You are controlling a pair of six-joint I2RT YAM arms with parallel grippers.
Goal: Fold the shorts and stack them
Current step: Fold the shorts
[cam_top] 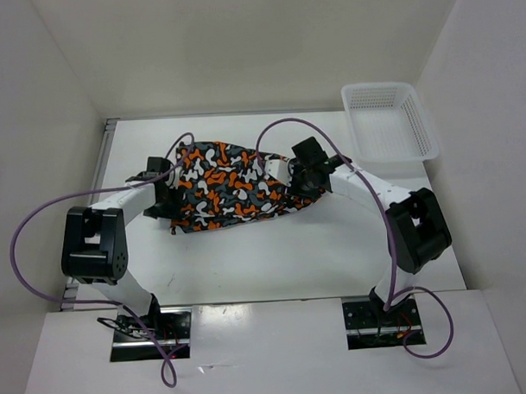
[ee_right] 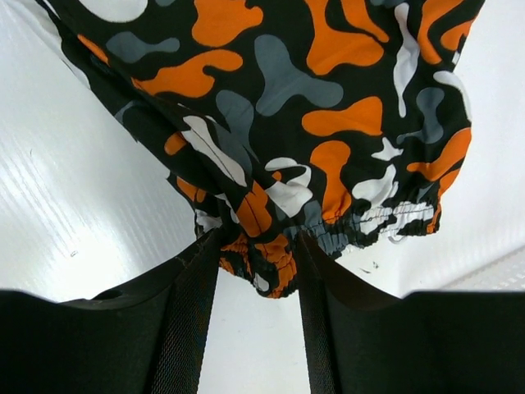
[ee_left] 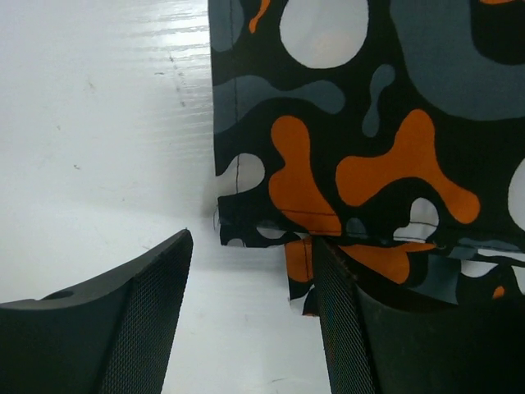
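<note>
The shorts (cam_top: 228, 185) are lying spread on the tabletop (cam_top: 248, 258), sitting toward the far edge and roughly midway between the left and right edges, with bare surface showing on every side. The left gripper (cam_top: 166, 185) is resting at the left end of the cloth. In the left wrist view its jaws are standing apart: one finger (ee_left: 123, 328) is sitting over bare tabletop, and the other (ee_left: 394, 345) is lying at a stitched hem corner of the shorts (ee_left: 369, 123); a corner of the cloth is lying between them. The right gripper (cam_top: 290, 177) is positioned at the right end of the cloth. In the right wrist view its jaws are standing part open at a bunch of the elastic waistband, with the gathered edge of the shorts (ee_right: 287, 82) filling the gap between the two fingers (ee_right: 180, 328) and rising slightly off the tabletop there. A white lattice basket (cam_top: 351, 125) is sitting at the far right corner of the tabletop, well apart from the shorts and both grippers.
</note>
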